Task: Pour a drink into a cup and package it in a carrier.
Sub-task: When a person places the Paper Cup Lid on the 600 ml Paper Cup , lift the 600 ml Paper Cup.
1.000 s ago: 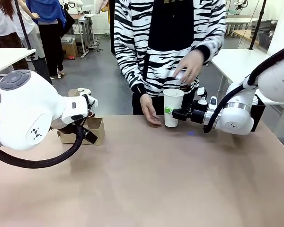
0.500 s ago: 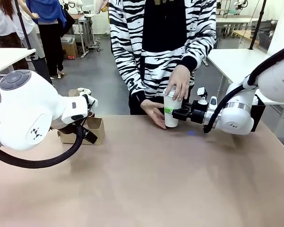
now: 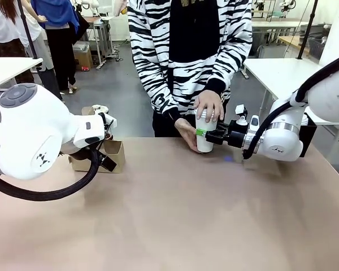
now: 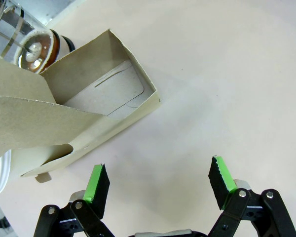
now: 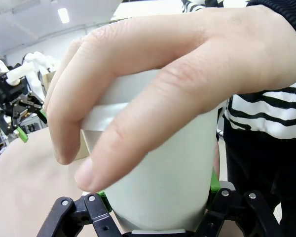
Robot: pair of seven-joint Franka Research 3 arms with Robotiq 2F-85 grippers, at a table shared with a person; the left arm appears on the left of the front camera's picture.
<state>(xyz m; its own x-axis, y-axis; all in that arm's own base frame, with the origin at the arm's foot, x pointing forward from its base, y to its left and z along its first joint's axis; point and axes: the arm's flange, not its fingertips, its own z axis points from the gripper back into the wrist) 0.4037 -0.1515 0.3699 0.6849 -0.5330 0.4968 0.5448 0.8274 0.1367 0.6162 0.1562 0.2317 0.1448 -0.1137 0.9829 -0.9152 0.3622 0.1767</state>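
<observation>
At the far edge of the table [image 3: 169, 226], right of centre, I log item 1: the cup [image 3: 204, 142], tall, white, upright, its base on the tabletop. Item 2: the right gripper [image 3: 205, 134], reaching in from the right, its 2 fingers pressed onto the cup's wall, a green pad on either side. Item 3: the person's 2 hands; the front view has one hand [image 3: 209, 105] laid over the cup's mouth and the other hand [image 3: 186, 132] against its side opposite the arm. The right wrist view adds what the front cannot: the upper hand's fingers curl down over the rim, with a flat white band under them that I cannot identify; the cup's inside is hidden, so I cannot tell its contents. Item 4: the carrier [image 3: 114, 155], brown cardboard, on the table's left side, well apart from the cup and largely behind the left arm in the front view. The left wrist view looks down into it, showing 1 bare slot and the centre handle. Item 5: the left gripper [image 4: 159, 168], fingers spread wide, gripping nothing, just beside the carrier and not touching it. Item 6: a glass jug [image 4: 19, 29] with metal bands, just beyond the carrier, seen from the left wrist; whether it holds liquid I cannot tell.
</observation>
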